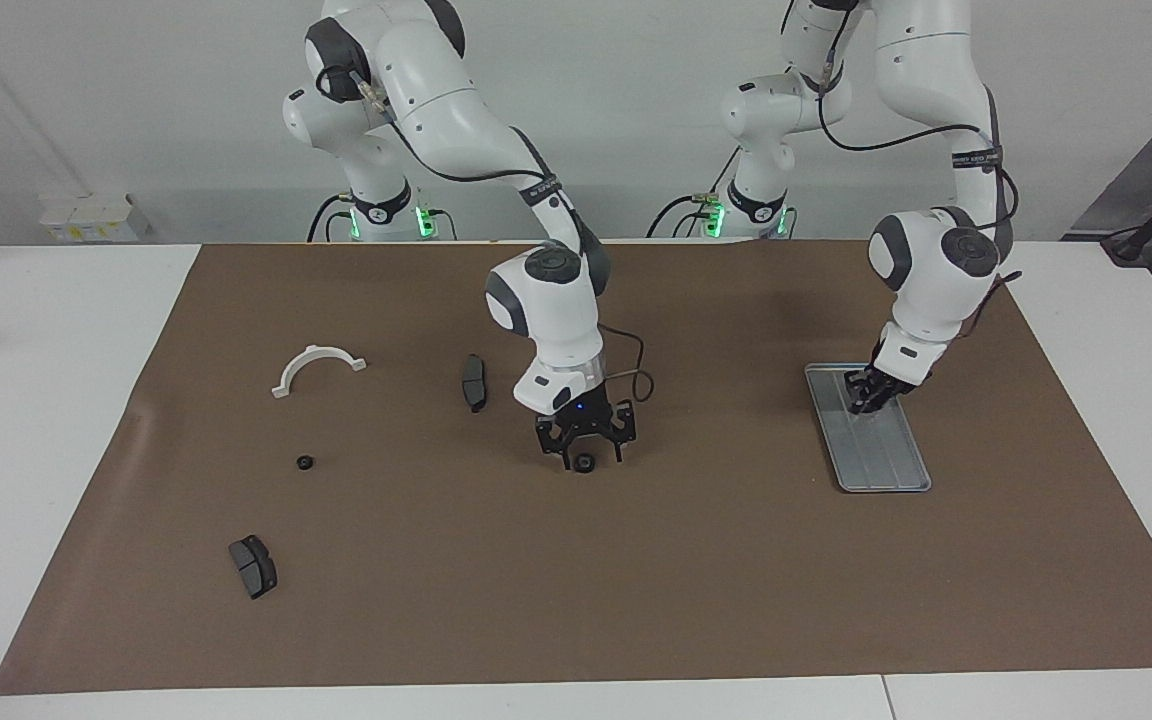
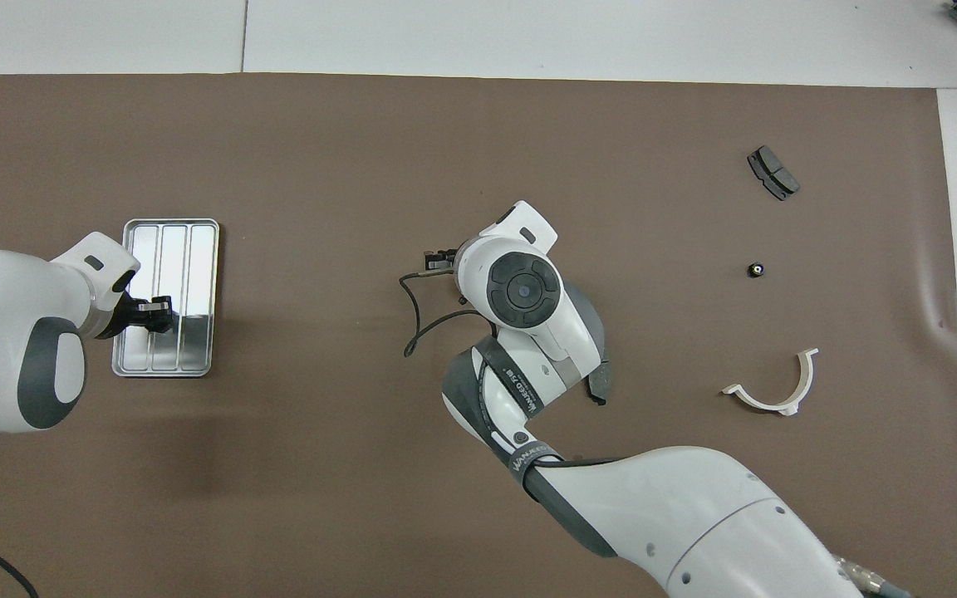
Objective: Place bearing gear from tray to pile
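Note:
The silver grooved tray (image 1: 884, 462) (image 2: 189, 242) lies toward the left arm's end of the mat. My left gripper (image 1: 863, 398) (image 2: 156, 310) is down in the tray's end nearer the robots, fingers drawn together on a small black bearing gear. My right gripper (image 1: 586, 452) hangs open just over a black gear (image 1: 584, 464) in the middle of the mat; in the overhead view the wrist hides that gear. Another black gear (image 1: 305, 462) (image 2: 755, 269) lies alone toward the right arm's end.
A white half-ring (image 1: 318, 366) (image 2: 773, 392) and a dark brake pad (image 1: 253, 566) (image 2: 772, 172) lie toward the right arm's end. A second brake pad (image 1: 474, 381) (image 2: 599, 386) stands beside the right arm's wrist. A loose cable loops off that wrist.

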